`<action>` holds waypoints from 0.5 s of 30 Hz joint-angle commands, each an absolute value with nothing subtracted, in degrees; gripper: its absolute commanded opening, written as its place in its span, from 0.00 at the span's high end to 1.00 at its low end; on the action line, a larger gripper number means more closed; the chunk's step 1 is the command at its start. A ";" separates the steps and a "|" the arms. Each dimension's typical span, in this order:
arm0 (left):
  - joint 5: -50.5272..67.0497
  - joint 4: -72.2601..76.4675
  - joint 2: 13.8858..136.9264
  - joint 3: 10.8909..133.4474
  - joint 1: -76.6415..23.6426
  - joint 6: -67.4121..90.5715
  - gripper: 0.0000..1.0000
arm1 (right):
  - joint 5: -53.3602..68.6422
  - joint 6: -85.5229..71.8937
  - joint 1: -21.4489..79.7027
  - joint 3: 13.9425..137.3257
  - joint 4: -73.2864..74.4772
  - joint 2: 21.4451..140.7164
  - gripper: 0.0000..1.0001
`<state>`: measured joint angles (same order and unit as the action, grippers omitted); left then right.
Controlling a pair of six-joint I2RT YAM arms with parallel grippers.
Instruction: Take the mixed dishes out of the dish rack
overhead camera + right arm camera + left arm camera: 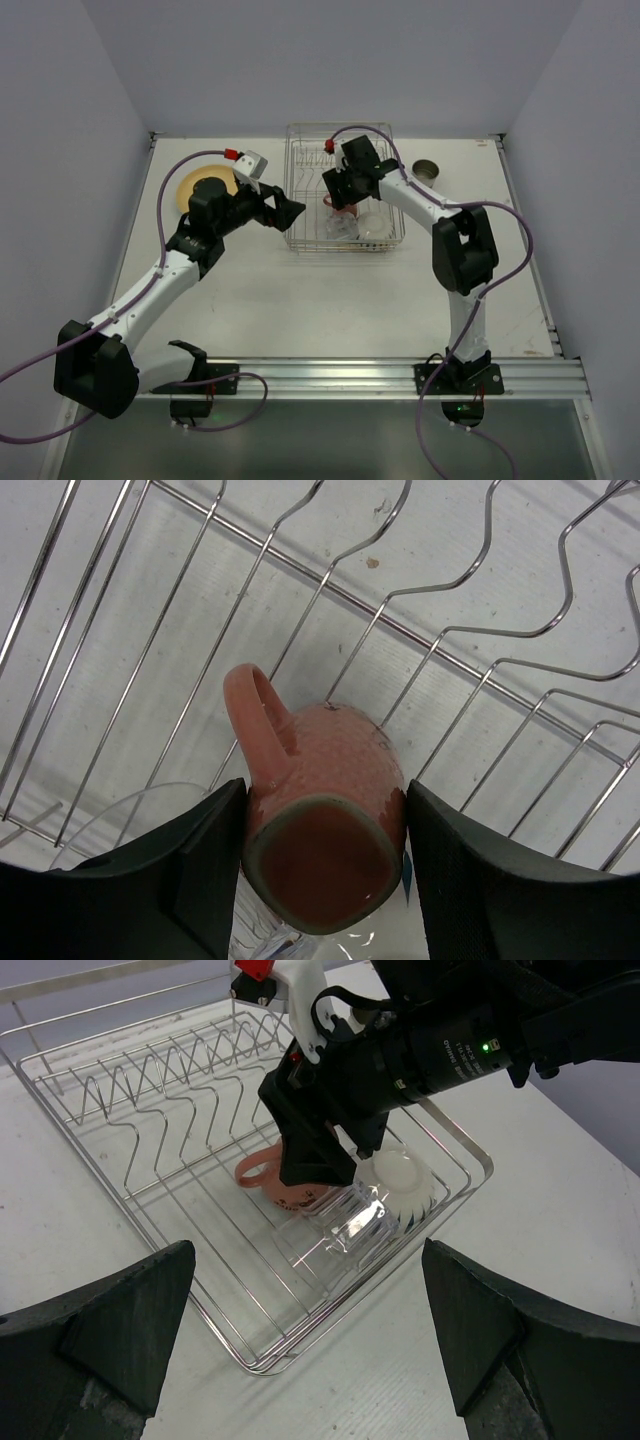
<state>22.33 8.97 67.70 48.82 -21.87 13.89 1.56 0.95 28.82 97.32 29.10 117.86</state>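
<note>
1. Now, the dish rack (305, 150) sits far-centre on the table (300, 300), open tabletop along its near edge.
2. The left gripper (292, 212) hovers off the rack's left rim, fingers spread, empty.
3. The right gripper (326, 810) is inside the rack, fingers grasping the pink mug (330, 770) by its flanks.
4. Left wrist view shows the white cup (400, 1175) and clear glass (355, 1225) beside the mug; right wrist view misses the cup.

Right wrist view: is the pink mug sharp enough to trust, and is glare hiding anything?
Right wrist view: pink mug sharp, evenly lit, speckles readable; left wrist view: bright glare on the clear glass, its outline hard to trace; top view: dish rack contents small.
</note>
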 commanded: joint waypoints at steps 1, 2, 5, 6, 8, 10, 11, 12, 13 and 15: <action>22.94 11.60 67.50 48.08 -21.62 13.71 0.00 | 0.09 -1.56 29.00 100.37 31.99 118.65 0.74; 22.94 11.60 67.50 48.16 -21.62 13.71 0.00 | 0.09 -1.93 29.00 101.15 32.34 118.39 0.75; 22.85 11.51 67.50 48.08 -21.62 13.71 0.00 | 0.09 -3.51 28.92 102.65 32.96 117.78 0.79; 22.85 11.51 67.50 48.08 -21.62 13.62 0.00 | 0.09 -3.86 28.83 103.00 33.31 117.51 0.80; 22.76 11.51 67.41 48.08 -21.62 13.62 0.00 | 1.48 -4.92 28.74 103.97 33.84 117.07 0.80; 22.68 11.51 67.41 48.08 -21.62 13.62 0.00 | 1.76 -5.79 28.65 104.24 33.84 115.93 0.81; 22.59 11.51 67.41 48.08 -21.62 13.62 0.00 | 1.50 -6.15 28.57 104.50 33.75 115.41 0.81; 22.50 11.51 67.41 48.08 -21.62 13.62 0.00 | 1.06 -6.41 28.48 104.68 33.75 114.62 0.82; 22.50 11.51 67.41 48.08 -21.62 13.62 0.00 | 0.62 -7.20 28.30 104.76 33.75 114.17 0.83; 22.76 11.51 67.33 47.99 -21.53 13.62 0.00 | 0.44 -7.73 28.04 105.12 33.66 113.30 0.83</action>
